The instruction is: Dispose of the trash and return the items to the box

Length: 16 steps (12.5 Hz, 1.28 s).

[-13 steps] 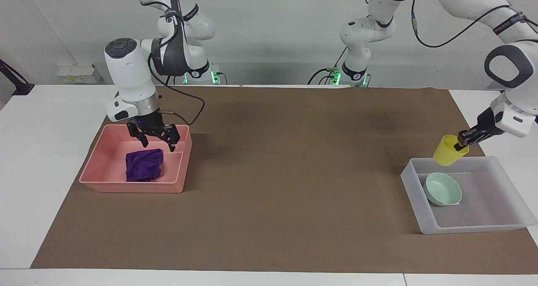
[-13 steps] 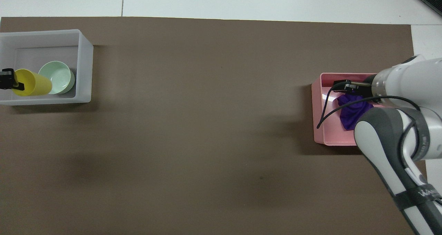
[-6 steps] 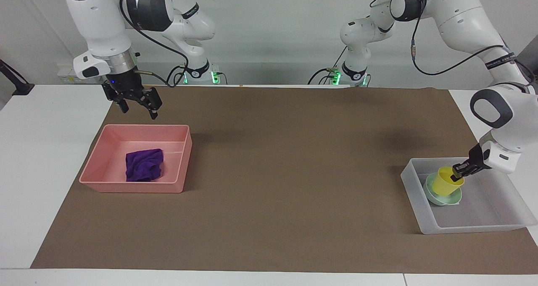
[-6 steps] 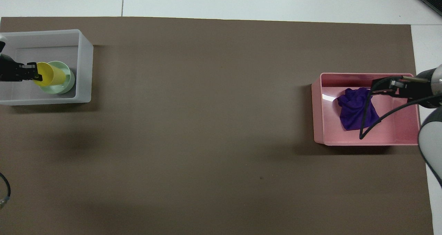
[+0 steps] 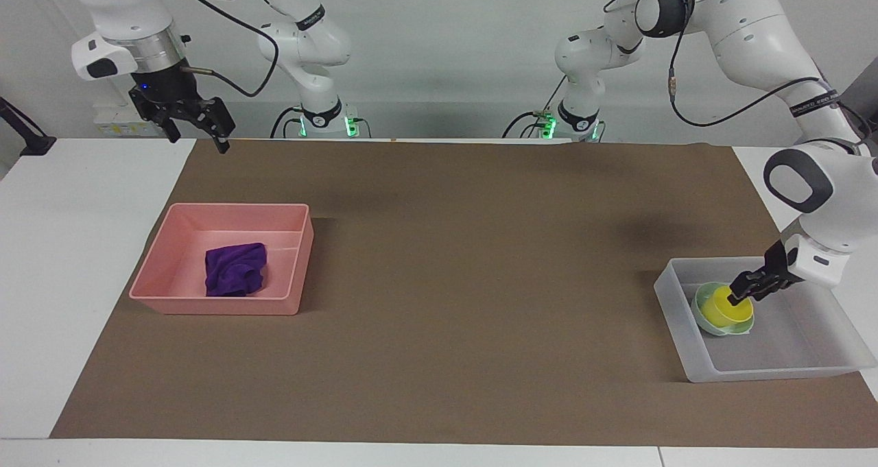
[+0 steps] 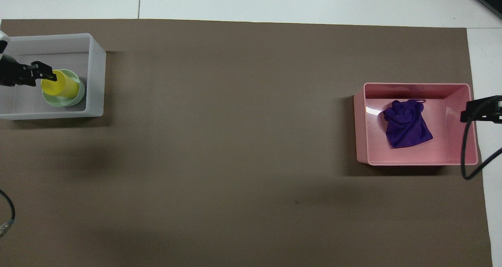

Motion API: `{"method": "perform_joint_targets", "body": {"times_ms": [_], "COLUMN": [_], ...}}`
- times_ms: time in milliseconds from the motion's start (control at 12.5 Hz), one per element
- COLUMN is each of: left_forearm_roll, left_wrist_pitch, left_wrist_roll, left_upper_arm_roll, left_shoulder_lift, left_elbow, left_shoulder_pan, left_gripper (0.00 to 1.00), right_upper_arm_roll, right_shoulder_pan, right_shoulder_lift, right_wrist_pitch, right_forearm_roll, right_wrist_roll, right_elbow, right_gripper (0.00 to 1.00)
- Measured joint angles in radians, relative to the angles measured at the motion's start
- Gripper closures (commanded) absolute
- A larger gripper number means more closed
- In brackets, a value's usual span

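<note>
In the facing view your left end effector [image 5: 743, 294] is letting go of the yellow cup [image 5: 726, 307] sitting in the green bowl [image 5: 713, 325] inside the box [image 5: 775, 367], your right end effector [image 5: 195, 125] hangs open above the table [image 5: 82, 247], and overhead the purple cloth [image 6: 406, 124] lies in the pink tray [image 6: 415, 162].
</note>
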Motion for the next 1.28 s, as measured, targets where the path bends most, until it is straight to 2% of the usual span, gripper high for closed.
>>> {"method": "perform_joint_targets", "body": {"times_ms": [80, 319, 558, 797, 1116, 1275], "left_forearm_roll": [0.003, 0.078, 0.124, 0.128, 0.129, 0.131], "left_wrist_pitch": [-0.031, -0.264, -0.436, -0.477, -0.489, -0.489], "left_wrist_roll": [0.000, -0.013, -0.142, -0.175, -0.180, -0.181], "left_upper_arm_roll": [0.000, -0.005, -0.009, -0.020, -0.018, -0.015], "left_shoulder_lift": [-0.030, -0.161, -0.266, -0.343, -0.493, -0.523], "left_elbow": [0.012, 0.022, 0.023, 0.005, -0.134, -0.161], "left_shoulder_pan": [-0.009, -0.058, -0.141, -0.188, -0.259, -0.264], "left_gripper": [0.00, 0.00, 0.00, 0.00, 0.00, 0.00], "right_upper_arm_roll": [0.000, 0.006, 0.010, 0.014, 0.013, 0.013], "right_shoulder_pan": [-0.006, -0.003, -0.002, -0.002, -0.003, 0.002], "right_shoulder_lift": [0.000, 0.000, 0.000, 0.000, 0.000, 0.000], "right_wrist_pitch": [-0.009, -0.011, -0.011, -0.007, -0.006, -0.006], "right_forearm_roll": [0.000, 0.000, 0.001, 0.001, 0.001, 0.001], "right_wrist_roll": [-0.018, -0.025, -0.025, -0.025, -0.025, -0.025], "right_elbow": [0.007, 0.009, 0.003, 0.002, -0.002, -0.004], "right_gripper": [0.00, 0.00, 0.00, 0.00, 0.00, 0.00]}}
